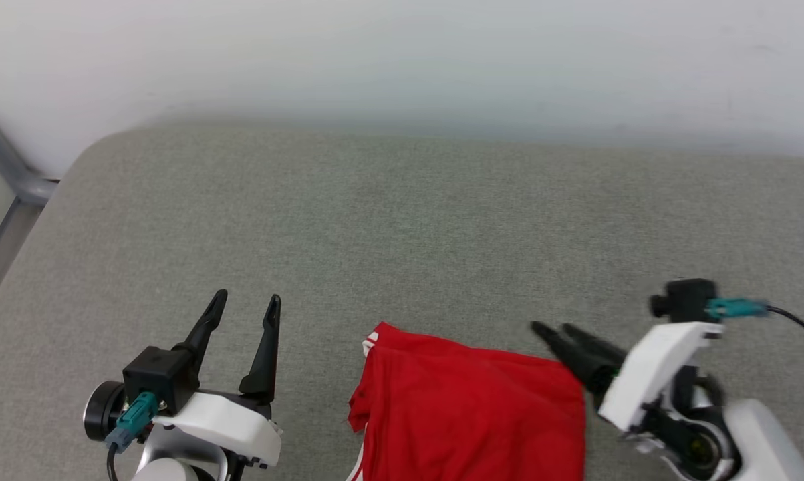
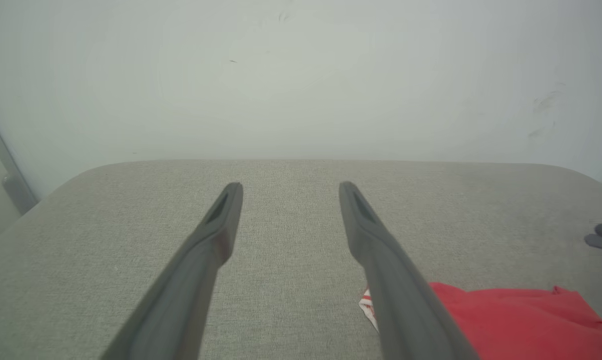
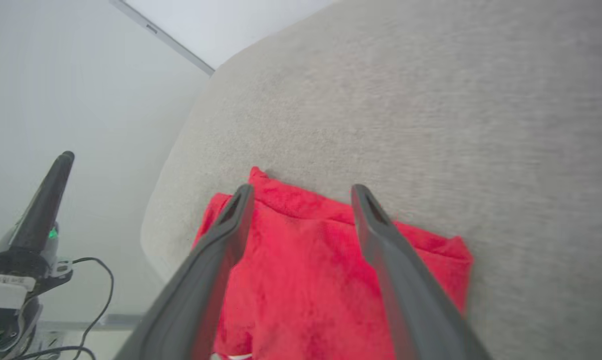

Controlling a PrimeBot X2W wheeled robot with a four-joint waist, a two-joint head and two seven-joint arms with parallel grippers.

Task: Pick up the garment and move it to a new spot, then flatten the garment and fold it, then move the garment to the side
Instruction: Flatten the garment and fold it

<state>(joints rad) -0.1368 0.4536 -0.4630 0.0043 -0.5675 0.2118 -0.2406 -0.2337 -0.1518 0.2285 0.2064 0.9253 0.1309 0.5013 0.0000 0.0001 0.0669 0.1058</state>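
Lying folded at six o'clock on the grey fabric-covered surface [image 1: 402,220], the red jersey garment with white striped trim [image 1: 468,407] is gripped by nothing. The right gripper [image 1: 550,327], fingers spread, points over its two-o'clock corner. The left gripper [image 1: 248,300], also spread and empty, stands at its nine o'clock.

surface: grey fabric cushion [image 1: 402,220] | behind: plain white wall [image 1: 402,53] | left: grey metal frame [image 1: 7,164]
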